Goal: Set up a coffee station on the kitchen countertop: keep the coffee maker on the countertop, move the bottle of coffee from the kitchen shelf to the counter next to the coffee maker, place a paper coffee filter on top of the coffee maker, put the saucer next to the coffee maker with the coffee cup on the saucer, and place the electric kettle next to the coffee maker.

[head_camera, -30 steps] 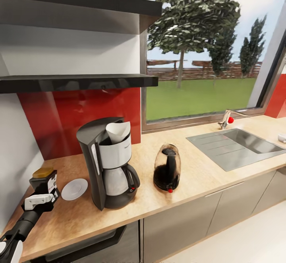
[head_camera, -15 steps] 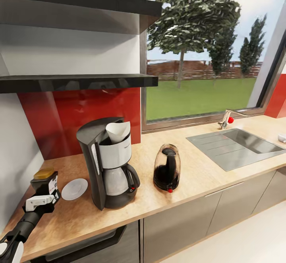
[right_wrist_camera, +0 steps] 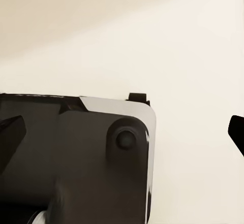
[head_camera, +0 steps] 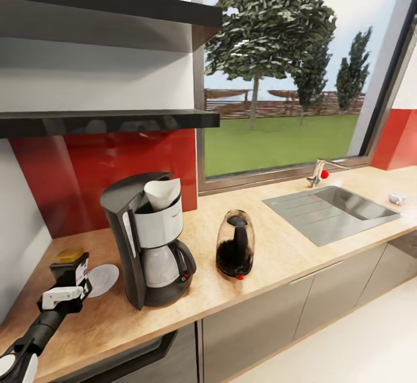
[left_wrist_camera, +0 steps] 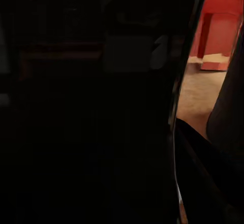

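One claw, my left (head_camera: pixel 68 290): gripping the small dark squarish coffee bottle with yellow cap (head_camera: pixel 70 266).
Bottle: held up above the counter.
Right claw: I cannot tell.

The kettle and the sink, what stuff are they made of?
The electric kettle looks like dark tinted glass: you can see its black inside through the shiny wall. The sink looks like brushed metal, probably steel: flat grey, dull sheen, ridged drainer. It's a render, so that's a guess.
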Motion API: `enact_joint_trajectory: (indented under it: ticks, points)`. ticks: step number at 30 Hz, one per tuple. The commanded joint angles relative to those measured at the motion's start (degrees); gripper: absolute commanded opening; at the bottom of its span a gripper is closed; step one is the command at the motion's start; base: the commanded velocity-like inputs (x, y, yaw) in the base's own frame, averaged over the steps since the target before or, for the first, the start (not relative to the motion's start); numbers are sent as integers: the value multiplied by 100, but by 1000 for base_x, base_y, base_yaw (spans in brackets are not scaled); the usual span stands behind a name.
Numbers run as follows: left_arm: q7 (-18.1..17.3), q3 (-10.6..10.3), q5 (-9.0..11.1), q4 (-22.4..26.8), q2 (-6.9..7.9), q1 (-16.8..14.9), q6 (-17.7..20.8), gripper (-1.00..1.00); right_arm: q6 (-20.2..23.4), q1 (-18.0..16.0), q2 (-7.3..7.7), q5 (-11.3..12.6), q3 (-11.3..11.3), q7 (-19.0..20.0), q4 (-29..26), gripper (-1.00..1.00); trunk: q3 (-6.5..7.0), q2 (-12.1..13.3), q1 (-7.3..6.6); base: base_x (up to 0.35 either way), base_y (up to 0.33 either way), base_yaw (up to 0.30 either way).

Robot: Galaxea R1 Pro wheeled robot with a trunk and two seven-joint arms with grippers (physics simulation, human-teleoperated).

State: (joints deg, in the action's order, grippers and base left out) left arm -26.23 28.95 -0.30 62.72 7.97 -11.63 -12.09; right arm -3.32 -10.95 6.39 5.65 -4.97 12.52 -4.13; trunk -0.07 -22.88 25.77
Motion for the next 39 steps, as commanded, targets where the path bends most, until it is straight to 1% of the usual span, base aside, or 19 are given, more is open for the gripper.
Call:
enact_joint_trajectory:
  ticks: [1,8,14,18,23,27,31,39]
  points:
    - [-31,14,-14,-3,-4,4,-21,-100,-20,-3,2,59,-48,17,9,100,4,-4,2,-54,0,-201]
    - [-33,14,-31,54,-14,86,-29,-100,-20,-3,4,59,-48,14,9,100,25,-4,2,-222,0,-124]
    - [-35,14,-32,30,-15,104,-23,-100,-20,-3,10,59,-48,14,9,100,26,-4,2,-33,0,-7]
    - [-40,9,-32,0,-45,107,-22,-100,-20,-3,11,59,-48,14,9,100,26,-4,2,-2,0,-32]
    - [-40,13,-34,-8,-74,114,-21,-100,-20,-3,11,59,-51,14,9,100,26,-4,2,-15,-4,-213]
    - [-41,8,-35,-9,-76,165,-24,-100,-20,-3,11,58,-53,14,9,100,26,-4,2,-184,-114,-213]
    - [-41,6,-32,-6,-76,192,-29,-100,-20,-3,11,59,-54,14,9,100,26,-4,2,-131,-87,-40]
    - [-42,6,-32,-6,-76,204,-27,-100,-20,-3,11,57,-56,14,9,100,26,-4,2,-11,-7,-3]
